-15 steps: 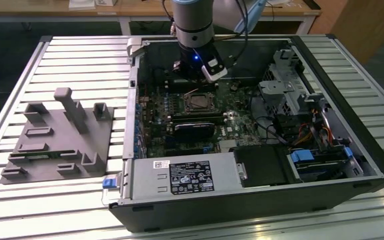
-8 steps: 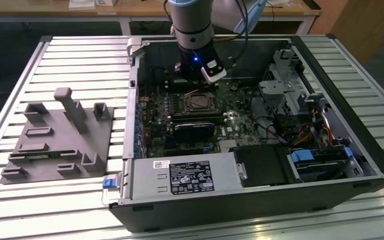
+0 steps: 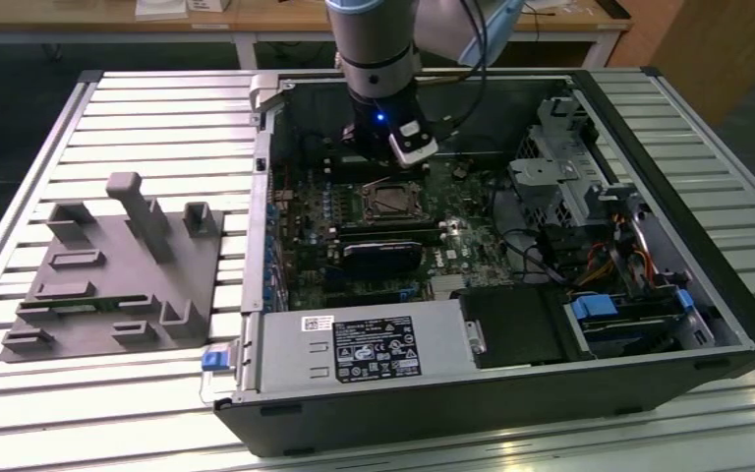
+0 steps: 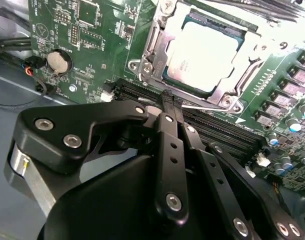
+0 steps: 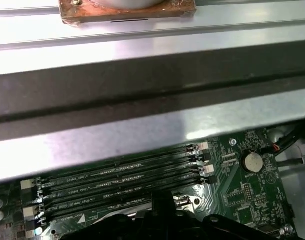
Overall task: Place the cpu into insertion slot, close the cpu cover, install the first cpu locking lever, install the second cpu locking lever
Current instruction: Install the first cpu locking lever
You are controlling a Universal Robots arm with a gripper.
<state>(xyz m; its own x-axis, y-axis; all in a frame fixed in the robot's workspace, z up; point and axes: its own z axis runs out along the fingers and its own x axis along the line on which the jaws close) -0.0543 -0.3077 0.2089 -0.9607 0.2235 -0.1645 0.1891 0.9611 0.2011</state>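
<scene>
The cpu (image 4: 202, 42) lies flat in the insertion slot (image 3: 388, 202) on the green board, its pale metal top showing. The cpu cover (image 4: 153, 37) is down around it as a silver frame. A thin silver locking lever (image 4: 207, 106) runs along the socket edge nearest my fingers. My gripper (image 4: 168, 96) hangs over the board just beside the socket, black fingers pressed together, tips close to that lever's end; whether they touch it is hidden. The gripper (image 3: 399, 157) sits under the arm's wrist, just beyond the socket. Its dark fingertips (image 5: 161, 199) show over the memory slots.
Long black memory slots (image 5: 117, 180) lie next to the socket, with a coin battery (image 4: 58, 61) further off. A black graphics card (image 3: 380, 258), the power supply (image 3: 365, 349) and drive cage (image 3: 574, 167) crowd the open case. A grey fixture (image 3: 115, 270) stands on the table at the exterior view's left.
</scene>
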